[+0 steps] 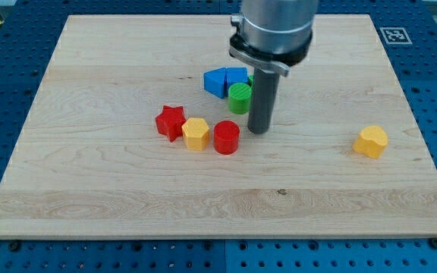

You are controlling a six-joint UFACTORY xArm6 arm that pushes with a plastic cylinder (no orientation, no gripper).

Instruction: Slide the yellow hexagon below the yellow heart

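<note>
Counting eight blocks on the tabletop: red star, yellow hexagon, red cylinder, green cylinder, a second green block partly hidden behind it, two blue blocks, yellow heart. My tip sits just right of the red cylinder; no hand is fitted, so I can't tell any grasp.

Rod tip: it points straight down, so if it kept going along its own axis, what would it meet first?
My tip would meet only the bare wooden board, which it appears to touch already. No block lies under it: the red cylinder sits just to its left in the view and the green cylinder up-left.

You are seeing my tip sitting just right of the red cylinder block; the yellow hexagon block is just off that cylinder's left side.
</note>
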